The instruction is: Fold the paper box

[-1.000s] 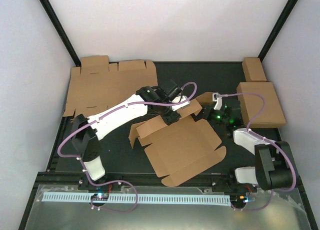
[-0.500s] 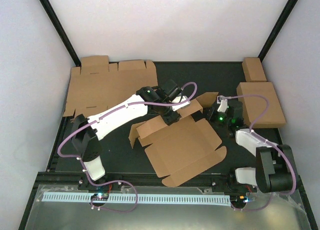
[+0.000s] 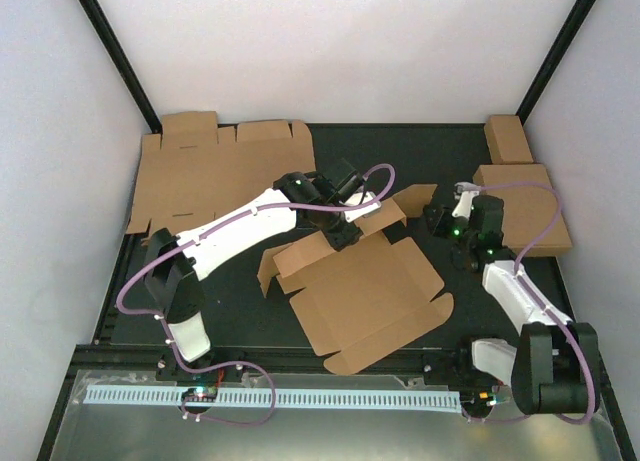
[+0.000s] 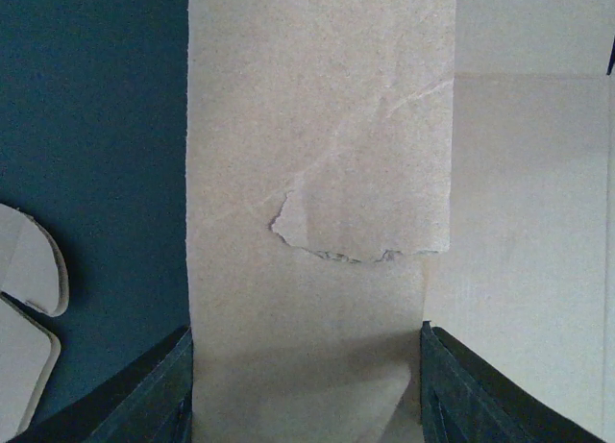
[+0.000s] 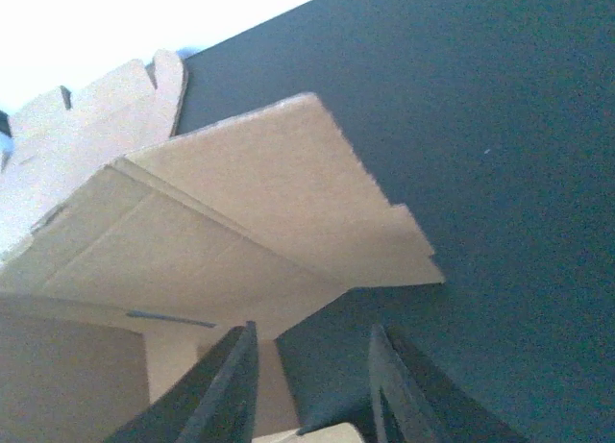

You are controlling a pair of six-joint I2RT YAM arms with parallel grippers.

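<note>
Task item: paper box (image 3: 365, 296) (image 4: 307, 174) (image 5: 231, 232), plain brown die-cut cardboard sheet, half folded, centre of black mat (image 3: 240, 301), near corner at mat's near edge. left gripper (image 3: 345, 236) (image 4: 306, 342) at box's far edge, jaws spread, cardboard wall strip filling gap between tips; squeeze not discernible. right gripper (image 3: 430, 218) (image 5: 312, 342) off box's far-right corner, jaws slightly parted, only mat between them; raised flap (image 3: 413, 196) (image 5: 288, 193) just past tips. Flat brown cardboard sheets (image 3: 215, 171) at far-left corner. Folded brown squarish box (image 3: 520, 206) at right edge; small oblong brown box (image 3: 508, 138) at far-right corner.

Brown paper box (image 3: 365, 299) lies unfolded, flaps partly raised.
</note>
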